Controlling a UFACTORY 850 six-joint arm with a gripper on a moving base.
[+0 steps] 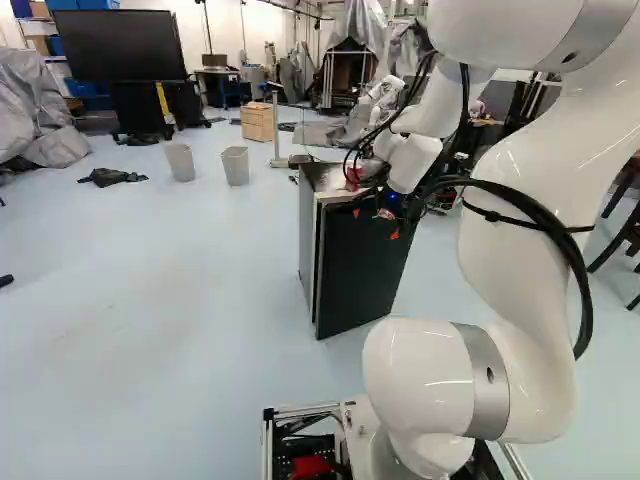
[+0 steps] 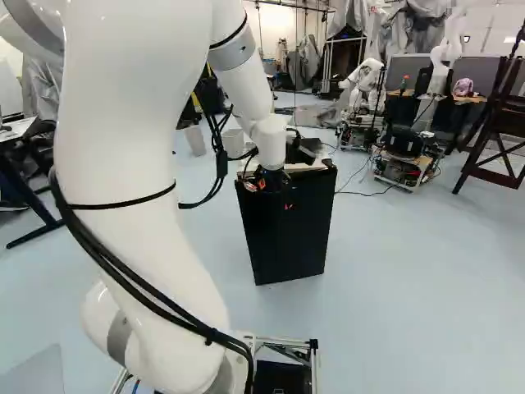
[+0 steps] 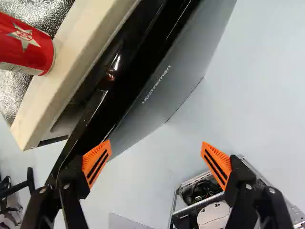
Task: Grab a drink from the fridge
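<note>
Your gripper (image 2: pixel 275 195), black with orange ribbed pads, is released: in the wrist view its two fingers stand wide apart with nothing held between them. It hangs low at the end of the white jointed arm (image 2: pixel 156 164), by the front of the boxy black fridge (image 2: pixel 287 234). In the wrist view you have one finger right beside the fridge's glossy dark edge, though you can't tell whether it touches, while the other is over the pale blue floor (image 3: pixel 267 90), well apart from the fridge. The drink you can see is a red can with a star on it (image 3: pixel 24 45), up on the fridge's top, ahead of the gripper and off to the side of the finger nearer the fridge. One end of it overlaps the thick, pale wooden rim (image 3: pixel 71 67), next to a crinkled silvery sheet (image 3: pixel 12 90); the rest runs out of the wrist view. Whether any drinks are inside the fridge, you can't tell from here. Beyond the fridge, the left base view shows you two light grey bins (image 1: pixel 236 166), a light wooden drawer unit (image 1: pixel 257 121) and a large black screen (image 1: pixel 120 45). Farther back in the right base view stands another robot (image 2: pixel 361 82), also white.
</note>
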